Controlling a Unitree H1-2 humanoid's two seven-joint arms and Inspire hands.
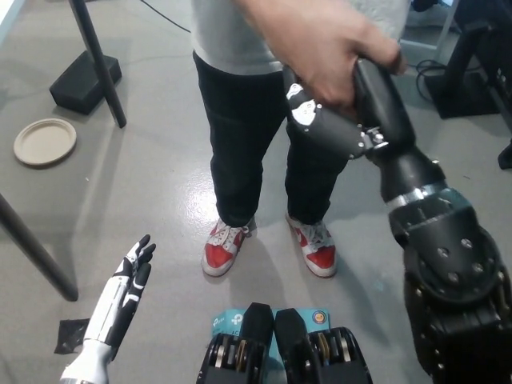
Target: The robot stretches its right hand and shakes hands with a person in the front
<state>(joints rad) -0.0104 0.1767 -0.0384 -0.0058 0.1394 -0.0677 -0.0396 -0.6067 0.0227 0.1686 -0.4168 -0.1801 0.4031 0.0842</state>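
**A:** Seeing the black right hand (344, 120) up at the far right, wrapped in the person's hand (324, 56). Clasped palm to palm, person's fingers folded over the top of it. Can't really make out how the black fingers curl underneath, mostly covered, but definitely gripped together with the person's hand.

**B:** Yep, same here. Black forearm running from the near right corner up and leftward to the clasp. Standing right in front: a person in a grey shirt (240, 36), dark trousers (240, 136) and red-and-white sneakers (224, 248), feet planted on the grey floor (144, 184) just past the middle.

**A:** And the white left hand (132, 276)?

**B:** Resting low at the near left, fingers straight and slightly apart, pointing away, holding nothing. Well apart from the handshake.

**A:** Other stuff: round beige plate (44, 142) lying flat on the floor at the far left, black weighted base (84, 80) with a dark slanted pole (96, 60) just beyond it. Small dark scrap (70, 336) on the floor beside the white wrist, bottom left.

**B:** Dark stand and cables at the far right edge too, too cropped to say more.
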